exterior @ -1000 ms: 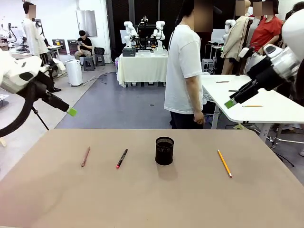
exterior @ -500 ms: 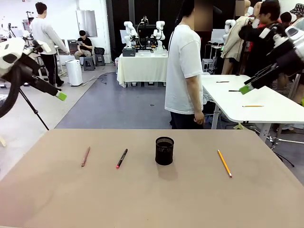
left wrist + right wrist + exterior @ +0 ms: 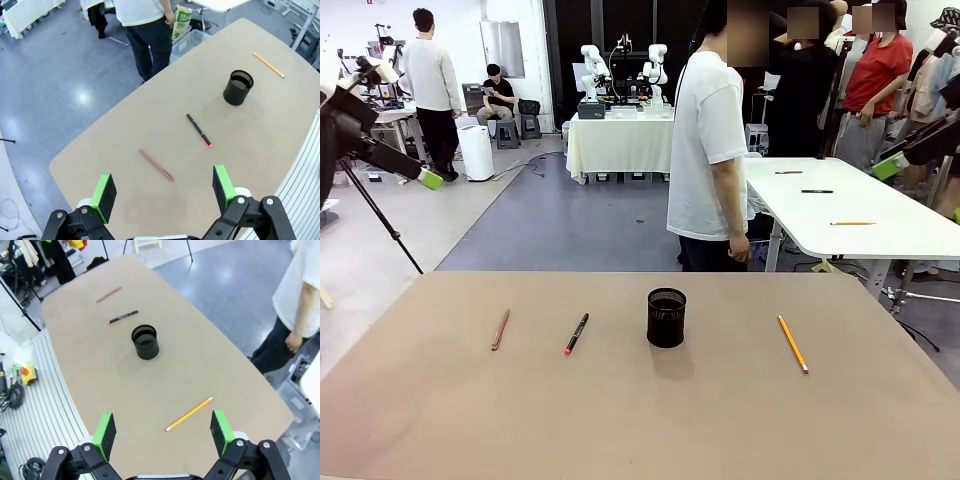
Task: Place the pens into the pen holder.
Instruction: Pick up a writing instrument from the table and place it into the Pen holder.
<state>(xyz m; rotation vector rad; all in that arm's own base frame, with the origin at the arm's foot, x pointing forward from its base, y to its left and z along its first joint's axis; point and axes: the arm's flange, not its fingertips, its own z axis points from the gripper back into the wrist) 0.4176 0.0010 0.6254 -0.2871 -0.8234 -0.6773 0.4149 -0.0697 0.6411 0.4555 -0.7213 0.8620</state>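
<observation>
Three pens lie apart on the tan table (image 3: 640, 420). The reddish-brown pen (image 3: 500, 329) is at the left and the black pen with a pink-red tip (image 3: 577, 333) lies beside it. The yellow-orange pen (image 3: 793, 343) is at the right. Between them the black mesh pen holder (image 3: 666, 318) stands upright and looks empty. My left gripper (image 3: 428, 180) hangs high off the table's left side, open and holding nothing. From its wrist view, the left gripper (image 3: 163, 189) looks down on the reddish-brown pen (image 3: 156, 165), black pen (image 3: 199, 130) and holder (image 3: 238, 88). My right gripper (image 3: 886, 167) is high at the far right. It is open (image 3: 163, 430) above the yellow-orange pen (image 3: 189, 414) and holder (image 3: 145, 342).
A person in a white T-shirt (image 3: 710, 140) stands at the table's far side, turned sideways. A white table (image 3: 860, 215) with a few pens on it stands behind at the right. A box and a bag (image 3: 182, 20) sit on the floor past the far edge.
Both arms have lifted and drawn outward: the left gripper went up and to the left, the right gripper up and to the right. Pens and holder have not moved.
</observation>
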